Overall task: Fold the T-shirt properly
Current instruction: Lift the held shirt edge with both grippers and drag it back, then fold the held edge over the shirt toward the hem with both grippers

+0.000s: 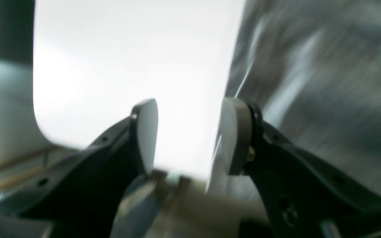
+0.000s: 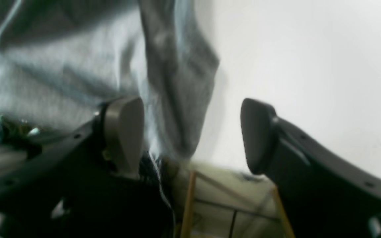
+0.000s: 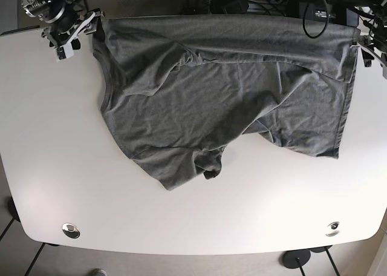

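My left gripper (image 1: pixel 189 137) and right gripper (image 2: pixel 192 135) stood agape, empty; the rumpled T-shirt (image 3: pixel 224 94) risked a crooked fold.

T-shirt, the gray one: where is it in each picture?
Left wrist: T-shirt fills the right side, beside the open left pincer.
Right wrist: T-shirt fills the upper left, behind the open right pincer.
Base: T-shirt spreads across the middle.
Shared landmark: the white table.
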